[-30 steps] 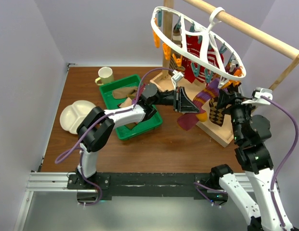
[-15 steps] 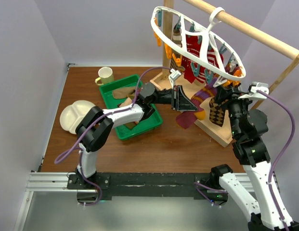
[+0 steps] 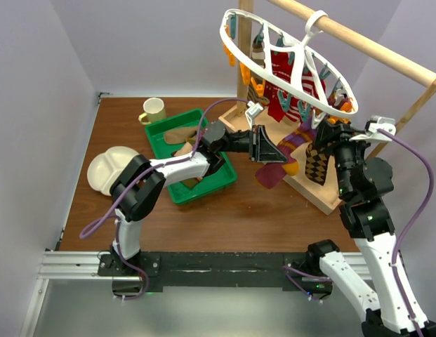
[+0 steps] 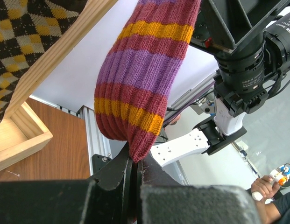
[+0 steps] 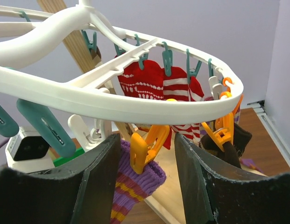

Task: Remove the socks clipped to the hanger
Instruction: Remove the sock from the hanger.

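Pinching partway along a maroon, purple and orange striped sock (image 4: pixel 140 84): left gripper (image 4: pixel 134 163), jaws pressed together on the knit, over mid-table. Right gripper (image 5: pixel 147 158): jaws spread, one either side of an orange clip (image 5: pixel 142 149). Hanger (image 5: pixel 112 100): white oval, tilted, hooked on a wooden rail (image 3: pixel 358 38) above the table's far right corner. Red-and-white socks (image 5: pixel 149 81) and an argyle sock (image 3: pixel 317 163) hang beneath it. Mug (image 3: pixel 154 110): far left edge, just beyond a green tray (image 3: pixel 161 140).
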Tool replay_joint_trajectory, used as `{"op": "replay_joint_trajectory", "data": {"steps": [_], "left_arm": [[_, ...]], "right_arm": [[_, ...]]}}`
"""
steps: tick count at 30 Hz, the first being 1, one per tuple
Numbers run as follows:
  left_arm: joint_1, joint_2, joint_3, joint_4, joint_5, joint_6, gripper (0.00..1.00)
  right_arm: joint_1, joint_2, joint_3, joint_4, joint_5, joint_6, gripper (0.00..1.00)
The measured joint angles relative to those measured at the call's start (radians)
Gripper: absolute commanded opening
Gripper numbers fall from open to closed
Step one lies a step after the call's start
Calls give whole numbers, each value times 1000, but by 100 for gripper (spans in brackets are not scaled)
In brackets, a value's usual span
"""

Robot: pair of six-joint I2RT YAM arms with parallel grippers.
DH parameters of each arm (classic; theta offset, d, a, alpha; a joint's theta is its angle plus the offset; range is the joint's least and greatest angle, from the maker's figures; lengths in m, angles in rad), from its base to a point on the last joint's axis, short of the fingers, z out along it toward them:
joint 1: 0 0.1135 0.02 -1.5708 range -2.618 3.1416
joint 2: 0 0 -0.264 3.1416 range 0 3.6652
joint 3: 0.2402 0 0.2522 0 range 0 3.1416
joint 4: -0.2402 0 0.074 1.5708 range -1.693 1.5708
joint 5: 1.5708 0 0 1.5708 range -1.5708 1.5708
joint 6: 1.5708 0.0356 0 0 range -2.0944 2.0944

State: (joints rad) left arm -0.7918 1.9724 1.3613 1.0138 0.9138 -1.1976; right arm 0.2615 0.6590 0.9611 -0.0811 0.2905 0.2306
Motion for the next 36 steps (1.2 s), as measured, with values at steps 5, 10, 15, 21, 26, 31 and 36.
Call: {"op": "replay_joint_trajectory", "data": {"steps": [5,10,15,21,26,31,36], "left_arm": [[0,0,0,2,0,0,0],[0,0,0,2,0,0,0],[0,0,0,2,-1,-7,0],[0,0,0,2,-1,-14,0],[0,0,0,2,-1,-14,0],[0,0,-1,15,3,-33,0],[8,0,-2,119,39,-143,0]], "right_arm": [[0,11,6,7,3,-8,46],[0,18,15,6,8,-14,10],[-1,20,34,-13,14,-13,0],[-1,21,45,-34,8,-11,6],[-1,20,48,-43,5,-9,38],[-1,14,49,-49,-14,-17,47],[-1,16,51,-55,-48,-27,49]]}}
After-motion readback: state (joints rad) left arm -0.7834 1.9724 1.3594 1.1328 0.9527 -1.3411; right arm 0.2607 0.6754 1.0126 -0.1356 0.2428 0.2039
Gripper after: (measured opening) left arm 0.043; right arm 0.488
